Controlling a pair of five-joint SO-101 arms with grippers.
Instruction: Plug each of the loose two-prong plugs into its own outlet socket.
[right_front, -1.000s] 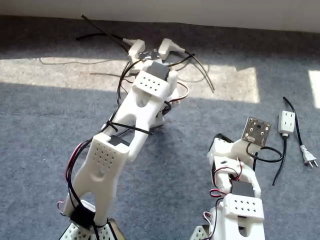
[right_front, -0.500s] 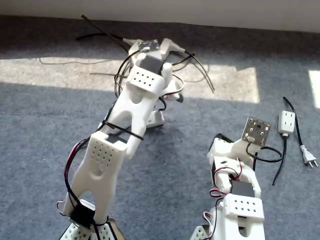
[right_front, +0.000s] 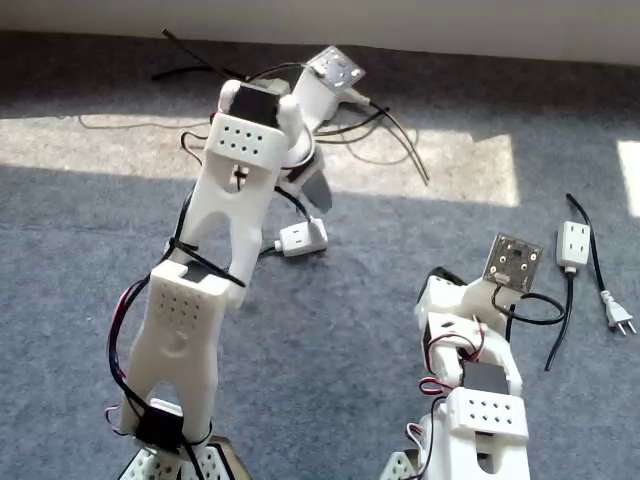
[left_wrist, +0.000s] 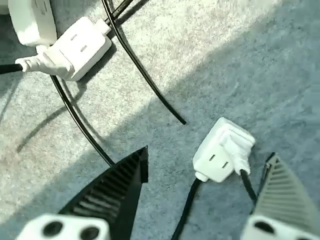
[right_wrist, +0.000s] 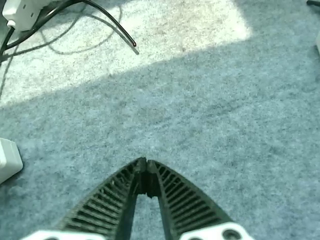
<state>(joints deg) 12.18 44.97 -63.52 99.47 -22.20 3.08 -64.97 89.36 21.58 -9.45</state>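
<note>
My left gripper (left_wrist: 207, 155) is open and hangs above a small white outlet socket (left_wrist: 220, 150) with two slots and a black cord; the same socket (right_front: 300, 237) lies on the carpet just beyond the left arm's dark fingers (right_front: 313, 190). Farther off lies a second white socket (left_wrist: 80, 47) with a white plug (left_wrist: 37, 64) seated in its side. Another white socket (right_front: 573, 243) lies at the right, with a loose white two-prong plug (right_front: 620, 321) near it. My right gripper (right_wrist: 146, 176) is shut and empty over bare carpet.
Grey carpet (right_front: 380, 330) covers the floor, with a sunlit band across the far side. Black cables (right_front: 395, 130) curl around the far sockets, and one cut cable end (right_wrist: 132, 45) lies ahead of the right gripper. A white block (right_wrist: 7, 160) sits at that view's edge.
The left arm has swung left and lifted its wrist, uncovering the small white socket on the carpet. The right arm has not moved.
</note>
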